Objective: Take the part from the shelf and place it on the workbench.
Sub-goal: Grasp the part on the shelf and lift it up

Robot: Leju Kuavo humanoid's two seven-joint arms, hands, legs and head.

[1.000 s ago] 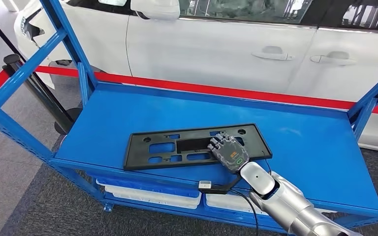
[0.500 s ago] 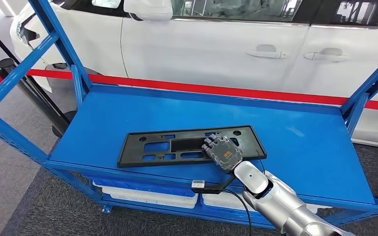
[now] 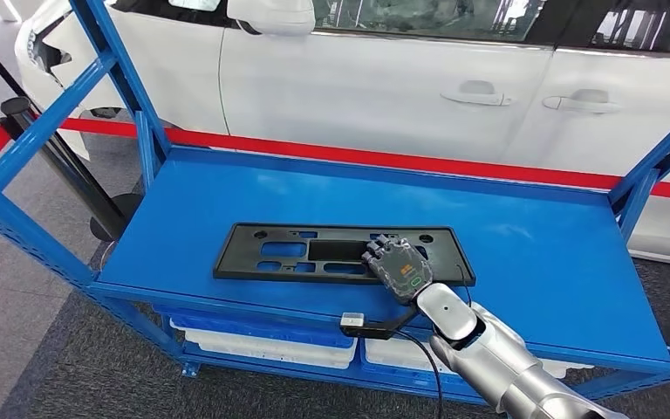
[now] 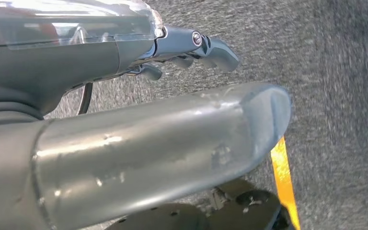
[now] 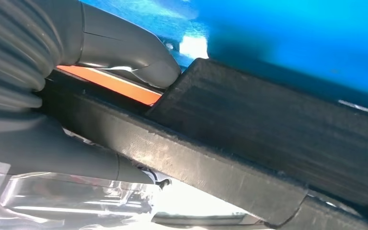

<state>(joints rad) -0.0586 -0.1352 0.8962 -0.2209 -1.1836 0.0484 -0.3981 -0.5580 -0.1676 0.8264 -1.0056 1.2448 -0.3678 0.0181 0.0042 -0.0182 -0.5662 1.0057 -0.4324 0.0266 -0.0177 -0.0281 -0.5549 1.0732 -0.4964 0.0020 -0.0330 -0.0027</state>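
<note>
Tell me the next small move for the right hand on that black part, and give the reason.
Probably lift the black part just off the blue shelf. The right hand lies over the part's near right edge, and the right wrist view shows a grey finger on either side of that edge, so the hold looks made. The part's near edge is held up off the shelf, so fully clearing the surface likely comes before any carry to the workbench.

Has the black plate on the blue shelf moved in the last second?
Yes. The black plate has turned on the blue shelf; its left end swung toward the shelf's back edge.
</note>
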